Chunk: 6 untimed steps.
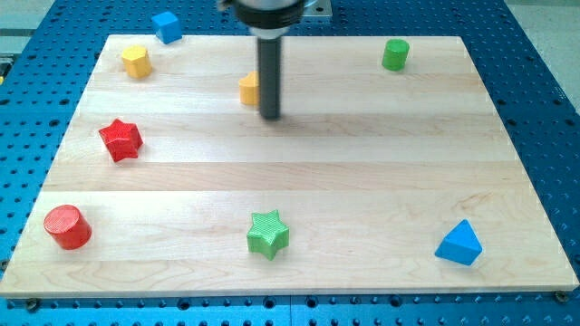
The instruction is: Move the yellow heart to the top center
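The yellow heart (248, 89) lies near the view's top centre of the wooden board (362, 172), partly hidden behind the dark rod. My tip (270, 116) rests on the board just right of and slightly below the heart, touching or nearly touching its right side.
A yellow hexagon block (136, 61) and a blue cube (167, 25) sit at the top left. A green cylinder (395, 54) is at the top right. A red star (120, 139) and red cylinder (68, 226) are on the left. A green star (267, 234) and blue triangle (459, 244) lie along the bottom.
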{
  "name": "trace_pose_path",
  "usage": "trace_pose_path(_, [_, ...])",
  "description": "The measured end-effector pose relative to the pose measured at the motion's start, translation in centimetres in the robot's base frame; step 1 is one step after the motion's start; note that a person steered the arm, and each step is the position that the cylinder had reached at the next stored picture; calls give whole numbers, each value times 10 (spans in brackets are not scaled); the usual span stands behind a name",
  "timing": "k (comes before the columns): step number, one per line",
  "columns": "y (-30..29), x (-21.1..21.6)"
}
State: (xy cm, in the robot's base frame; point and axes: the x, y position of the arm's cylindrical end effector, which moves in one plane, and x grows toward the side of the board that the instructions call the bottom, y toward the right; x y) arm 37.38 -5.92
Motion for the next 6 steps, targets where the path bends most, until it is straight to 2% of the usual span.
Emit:
trace_pose_path(1, [-24,-27])
trace_pose_path(2, [17,-54])
trace_pose_path(3, [21,-8])
trace_pose_path(5, [41,-95])
trace_pose_path(6, [5,-103])
